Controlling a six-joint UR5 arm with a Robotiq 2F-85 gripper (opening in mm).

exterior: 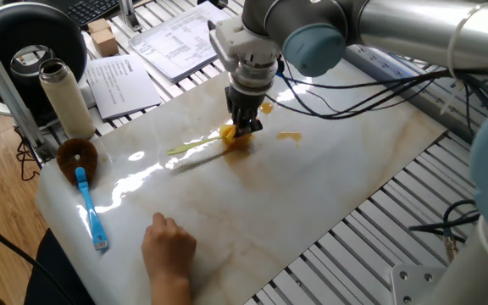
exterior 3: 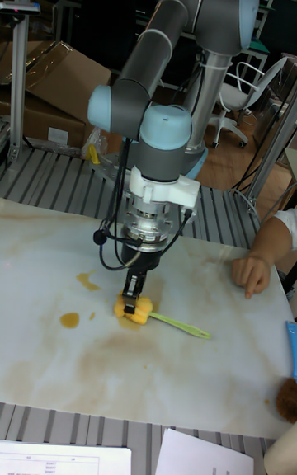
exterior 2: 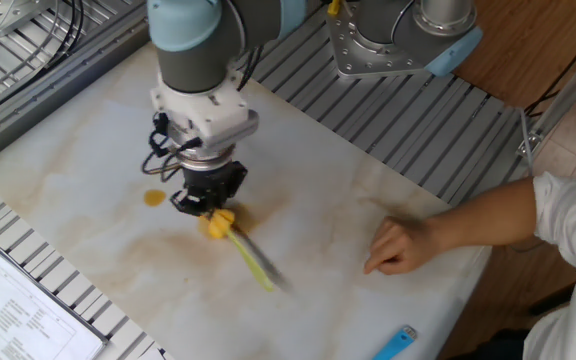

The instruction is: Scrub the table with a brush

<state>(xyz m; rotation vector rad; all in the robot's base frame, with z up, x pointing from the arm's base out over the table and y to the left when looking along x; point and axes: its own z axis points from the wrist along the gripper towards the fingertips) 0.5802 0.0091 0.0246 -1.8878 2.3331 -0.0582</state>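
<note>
Yellow is the colour of the brush (exterior: pixel 227 137): a chunky yellow head with a thin yellow-green stick handle running out flat from it over the bench (exterior: pixel 295 203); the head sits pressed on the white marble-look slab near its middle, on a patch of smeared orange-brown staining; the end effector (exterior: pixel 245 127) comes straight down on the head with its fingers drawn narrow and clamped on it, seen also in the other fixed view (exterior 2: pixel 206 202) and the tall fixed view (exterior 3: pixel 134 287); the handle lies free, not gripped, pointing away from the arm toward the person's side of the bench.

Counted: one brush with a yellow head; one second brush (exterior: pixel 87 196) with a blue handle and a round brown head, lying near the bench's far corner, well apart from the yellow one; one robot arm at work; one person's hand (exterior: pixel 168 246) resting on the slab's edge, well apart from the brush, also visible in the other fixed view (exterior 2: pixel 400 244); one pale bottle (exterior: pixel 64 95) standing upright beside the bench; two small brown blocks (exterior: pixel 102 36); several printed sheets (exterior: pixel 176 38) on the grey slatted frame.

Stains on the slab: in the tall fixed view two distinct orange-brown blots (exterior 3: pixel 71 319) lie to one side of the head, plus the wider faint smear under and around it.
</note>
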